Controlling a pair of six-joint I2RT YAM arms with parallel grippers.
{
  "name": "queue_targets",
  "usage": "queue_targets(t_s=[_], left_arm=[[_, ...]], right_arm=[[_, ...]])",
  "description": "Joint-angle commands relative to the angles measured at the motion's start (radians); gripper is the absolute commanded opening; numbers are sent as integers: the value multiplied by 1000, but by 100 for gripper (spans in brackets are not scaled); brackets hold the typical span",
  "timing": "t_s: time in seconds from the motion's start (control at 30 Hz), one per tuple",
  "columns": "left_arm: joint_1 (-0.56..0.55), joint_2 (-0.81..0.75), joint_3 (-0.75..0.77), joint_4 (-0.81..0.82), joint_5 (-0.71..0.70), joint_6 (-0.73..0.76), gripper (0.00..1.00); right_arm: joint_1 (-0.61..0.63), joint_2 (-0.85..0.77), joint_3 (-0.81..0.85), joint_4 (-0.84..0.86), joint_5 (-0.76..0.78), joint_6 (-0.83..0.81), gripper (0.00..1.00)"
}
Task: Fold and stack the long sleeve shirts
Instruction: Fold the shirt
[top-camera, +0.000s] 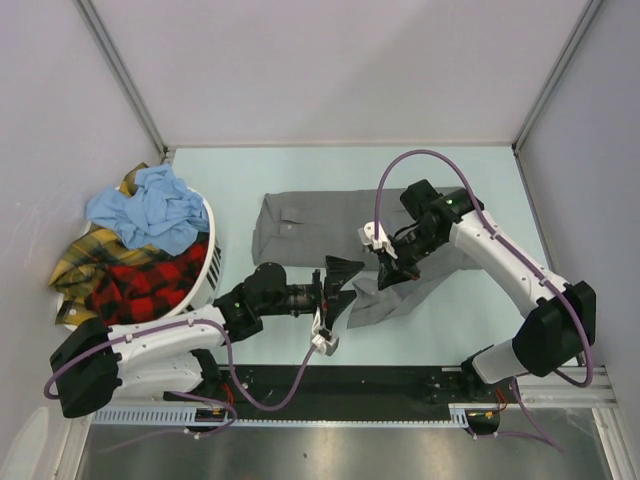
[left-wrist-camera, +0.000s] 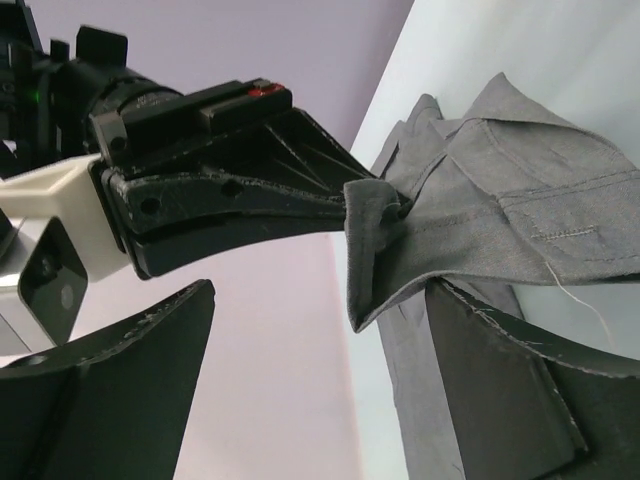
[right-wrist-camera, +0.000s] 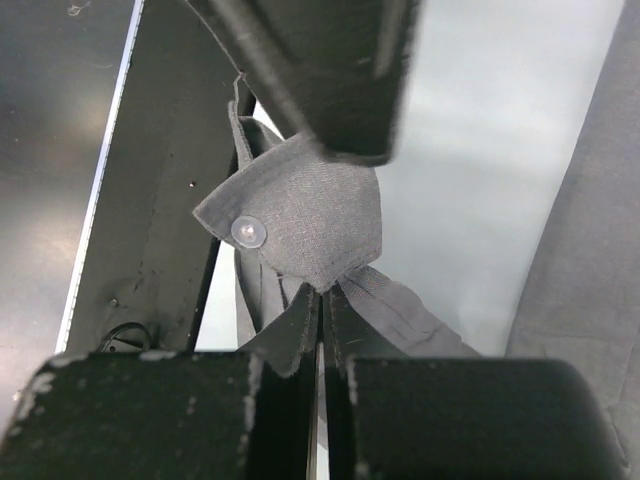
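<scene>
So the right hand is pinching a bit of the grey shirt, left hand wide open beside it.

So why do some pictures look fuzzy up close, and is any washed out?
Top view: evenly lit and sharp, with only soft shadows around the plain grey long-sleeved cloth shirt. Left wrist view: the shirt's stitching is crisp. Right wrist view: the right gripper, shut on the shirt's buttoned cuff, is blurred at close range; the table beyond looks bright and washed out.
</scene>
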Motion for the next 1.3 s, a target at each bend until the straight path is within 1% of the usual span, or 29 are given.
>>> queue_targets(t_s=[0.0,0.03,0.07,0.1,0.27,0.3,0.4,0.47,0.5,0.53,0.57,0.6,0.63,0.67,0.7,0.73,0.77,0.8,0.83,0.87,0.93,0.97,1.0,1.03,1.07,1.13,1.17,1.23,1.27], left_arm=[[-28,-21,-6,-16,58,55,88],[-31,-22,-1,-39,69,63,82],[-37,-19,5,-62,89,87,77],[-39,-18,14,-102,98,101,75],[-44,13,43,-142,127,141,62],[-45,19,66,-168,127,141,54],[-50,42,106,-214,124,142,40],[-56,48,117,-222,121,145,35],[-57,50,123,-228,117,144,26],[-60,51,132,-234,111,117,18],[-62,53,161,-254,106,87,12],[-62,59,181,-268,101,52,2],[-60,62,204,-282,80,-38,0],[-56,67,262,-336,75,-78,0],[-50,81,296,-370,77,-119,0],[-33,88,328,-393,83,-231,0],[-22,100,404,-447,92,-287,0],[-8,136,446,-481,100,-346,0],[18,154,486,-501,91,-496,0],[33,183,578,-550,86,-573,0],[82,275,676,-636,97,-736,0],[97,306,763,-713,86,-781,0],[114,332,804,-743,81,-828,0],[151,390,839,-772,80,-911,0],[170,415,908,-823,72,-951,0],[222,472,977,-874,74,-1049,0],[239,525,1041,-921,75,-1080,0],[281,573,1104,-967,100,-1164,0],[291,608,1149,-1001,107,-1181,0]], right_arm=[[-1,14,54,-13,-66,-1,0],[-1,19,58,-18,-69,-3,0],[0,27,61,-18,-72,-1,0],[0,28,67,-18,-77,-1,0],[6,34,70,-15,-83,2,0],[6,37,72,-16,-85,0,0],[9,36,72,-16,-83,3,0],[11,33,70,-13,-76,15,0],[12,33,69,-12,-72,18,1],[12,31,70,-10,-71,22,3],[11,31,69,-4,-59,49,12],[2,28,69,19,-49,69,18],[-13,24,72,31,-42,93,27],[-29,19,74,44,-33,126,49],[-52,14,74,74,-28,147,63],[-111,8,80,88,-25,161,77],[-139,5,101,100,-14,185,96],[-173,5,119,125,-6,199,98],[-234,8,142,131,0,213,99],[-274,22,170,128,-9,230,100],[-348,50,260,99,-55,268,100],[-419,75,293,81,-71,275,100],[-451,89,340,44,-86,291,100],[-480,99,362,25,-112,299,100],[-533,108,379,12,-126,308,100],[-572,116,396,2,-166,365,100],[-589,113,396,1,-174,377,100],[-589,90,380,4,-187,411,100],[-587,79,365,18,-192,435,100]])
